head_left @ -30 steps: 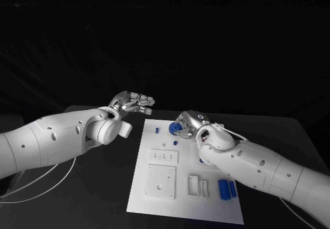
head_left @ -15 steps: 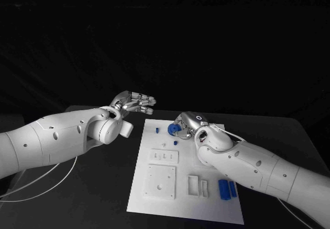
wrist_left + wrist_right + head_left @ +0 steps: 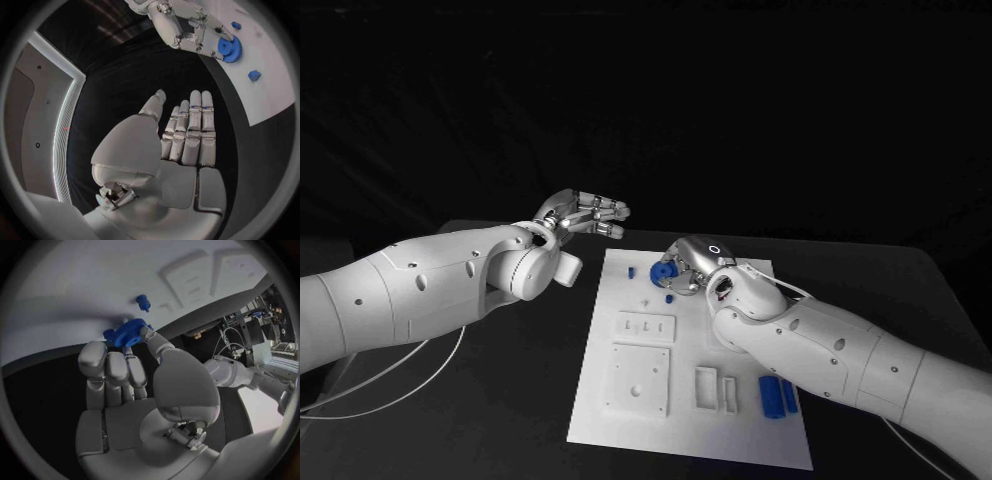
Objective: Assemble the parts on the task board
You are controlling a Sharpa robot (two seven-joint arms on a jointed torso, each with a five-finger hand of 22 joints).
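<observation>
Here, from my station, I saw the left hand point(image 3: 584, 215) held off the far left corner of the white board point(image 3: 635, 425), above the black table point(image 3: 516, 400). In its wrist view the left hand point(image 3: 181, 137) was flat, fingers straight and close side by side, with nothing in it.

Moving right onto the board, I saw a square white plate point(image 3: 635, 380) with a small hole near the front left, and a smaller white plate point(image 3: 646, 327) with short slots behind it. Farther back sat a small blue peg point(image 3: 630, 272), standing alone near the far left corner of the board.

Just right of that peg, the right hand point(image 3: 687, 262) was over the far part of the board and had a blue gear point(image 3: 666, 269) in its fingertips. The right wrist view made this plain to me: the right hand point(image 3: 134, 380) pinched the toothed blue gear point(image 3: 128, 335) between the thumb and the fingers, close above the white surface, with the small blue peg point(image 3: 142, 301) lying a little beyond it. I could not tell whether the gear touched the board.

Toward the front right I saw a white slotted block point(image 3: 715, 388), and beside it two blue bars point(image 3: 777, 396) lying side by side.
</observation>
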